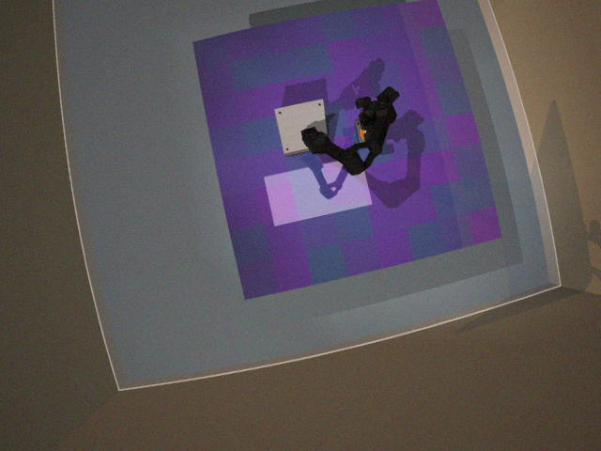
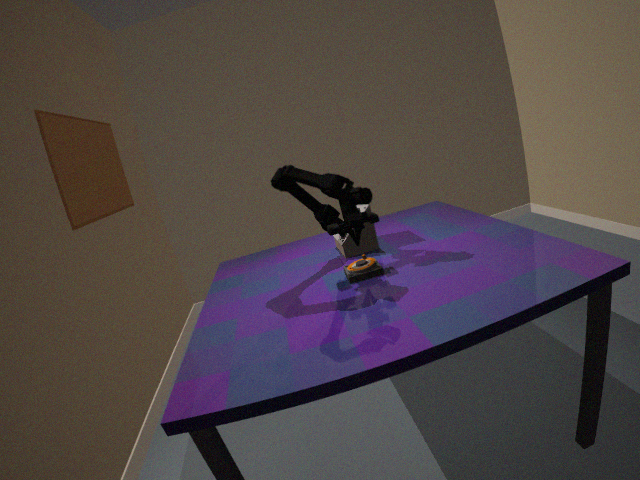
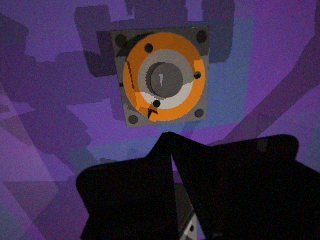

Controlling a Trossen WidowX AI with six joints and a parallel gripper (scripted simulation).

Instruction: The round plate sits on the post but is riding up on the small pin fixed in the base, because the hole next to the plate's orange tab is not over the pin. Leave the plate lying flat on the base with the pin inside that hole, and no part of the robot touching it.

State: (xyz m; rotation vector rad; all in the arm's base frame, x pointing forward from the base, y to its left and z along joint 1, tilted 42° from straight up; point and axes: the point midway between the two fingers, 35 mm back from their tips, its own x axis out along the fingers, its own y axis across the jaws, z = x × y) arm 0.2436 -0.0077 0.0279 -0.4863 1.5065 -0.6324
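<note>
The table (image 2: 465, 289) has a shiny top made of purple and blue squares, and it stands on dark legs over a gray floor (image 2: 491, 413) with tan walls around it. The orange round plate (image 3: 164, 76) sits on its gray base (image 3: 204, 105) near the middle. The black gripper (image 3: 171, 150) hangs just above it, fingers pressed together, holding nothing

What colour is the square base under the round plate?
Grey square base, dark corner holes; clearest in the wrist view.
</note>
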